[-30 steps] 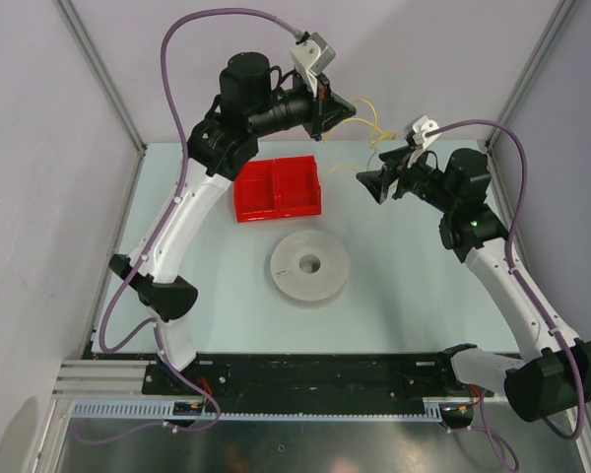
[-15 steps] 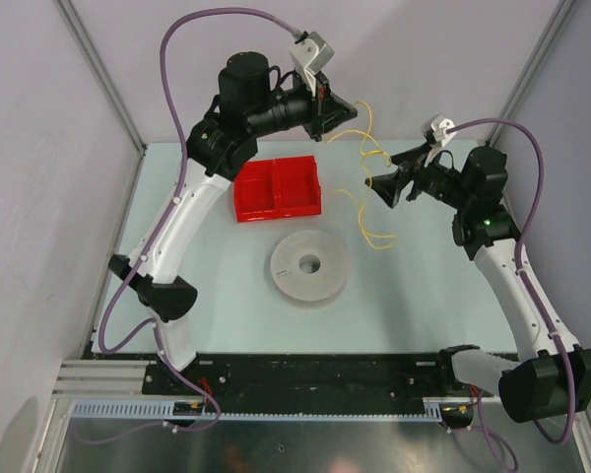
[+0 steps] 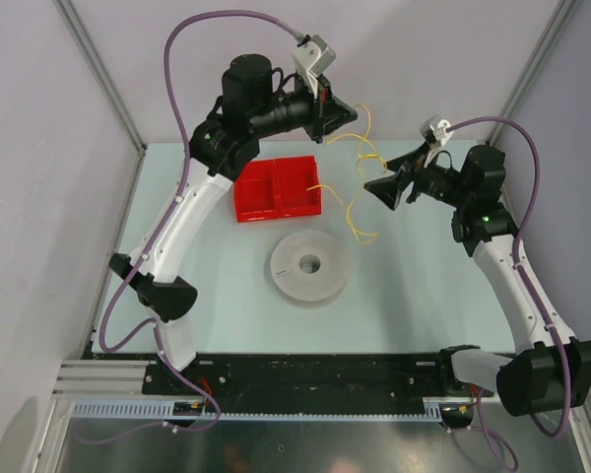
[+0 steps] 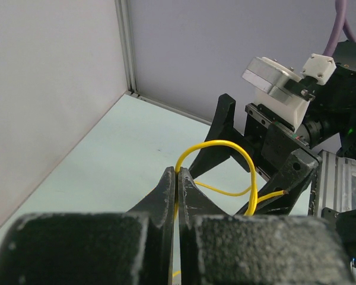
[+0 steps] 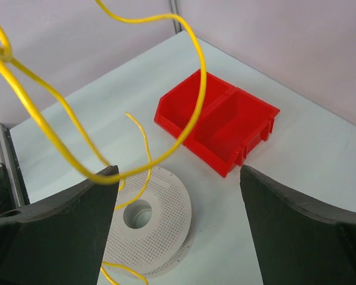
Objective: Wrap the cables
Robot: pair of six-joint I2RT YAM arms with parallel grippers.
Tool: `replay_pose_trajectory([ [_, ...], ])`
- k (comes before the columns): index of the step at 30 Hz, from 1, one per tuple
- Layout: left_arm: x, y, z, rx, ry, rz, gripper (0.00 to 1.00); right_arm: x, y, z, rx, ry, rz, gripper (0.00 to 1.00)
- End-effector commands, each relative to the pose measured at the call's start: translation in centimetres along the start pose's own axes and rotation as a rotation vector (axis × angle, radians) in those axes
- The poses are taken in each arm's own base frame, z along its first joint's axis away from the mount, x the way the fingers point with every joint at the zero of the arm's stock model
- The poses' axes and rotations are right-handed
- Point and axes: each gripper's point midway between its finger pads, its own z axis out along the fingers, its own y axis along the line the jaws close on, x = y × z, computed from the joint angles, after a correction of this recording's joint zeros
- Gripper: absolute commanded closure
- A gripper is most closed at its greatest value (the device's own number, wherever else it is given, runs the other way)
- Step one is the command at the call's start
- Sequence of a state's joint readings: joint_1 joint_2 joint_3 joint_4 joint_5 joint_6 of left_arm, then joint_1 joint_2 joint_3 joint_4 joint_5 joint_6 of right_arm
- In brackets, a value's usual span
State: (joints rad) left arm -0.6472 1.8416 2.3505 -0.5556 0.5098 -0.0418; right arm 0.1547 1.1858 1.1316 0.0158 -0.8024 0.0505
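A pale green table (image 3: 424, 296) sits between plain lilac walls (image 3: 39, 148). At its far side lies a red two-compartment bin (image 3: 278, 187), with a white perforated spool (image 3: 309, 266) nearer the middle. Above the far edge, the left gripper (image 4: 176, 178) has its fingers pressed together on the thin yellow wire (image 3: 349, 210). The wire hangs in kinked loops to the right of the bin. The right gripper (image 3: 379, 185), to the right of it, has its fingers spread wide and holds nothing. One loop crosses a fingertip; whether they touch I cannot tell.
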Motion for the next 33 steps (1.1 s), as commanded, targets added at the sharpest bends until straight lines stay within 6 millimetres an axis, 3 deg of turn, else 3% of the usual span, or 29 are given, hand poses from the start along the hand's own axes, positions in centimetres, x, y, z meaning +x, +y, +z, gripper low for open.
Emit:
replay_pose_trajectory([
  [1,-2.5,0.0,-1.5,-0.032,-0.063,0.047,1.0,1.3,-0.4,-1.2,-0.008,0.049,0.068,0.13],
  [11,-1.7,0.5,-0.9,-0.046,-0.048,0.0,1.0,3.0,1.0,-2.8,-0.025,0.062,0.121,0.09],
  [18,-1.0,0.2,-0.7,-0.028,-0.032,-0.023,1.0,1.6,-1.5,-1.7,0.084,-0.033,0.106,0.02],
  [21,-0.7,0.1,-0.7,-0.023,-0.024,-0.032,1.0,0.9,-1.7,-0.7,0.068,-0.072,0.105,0.03],
  [29,0.0,0.4,-0.7,-0.035,-0.009,-0.051,1.0,1.5,2.0,1.7,-0.106,-0.056,0.21,0.14],
  [33,0.4,0.3,-0.6,-0.031,0.0,-0.059,1.0,1.7,2.1,2.4,-0.092,-0.065,0.201,0.36],
])
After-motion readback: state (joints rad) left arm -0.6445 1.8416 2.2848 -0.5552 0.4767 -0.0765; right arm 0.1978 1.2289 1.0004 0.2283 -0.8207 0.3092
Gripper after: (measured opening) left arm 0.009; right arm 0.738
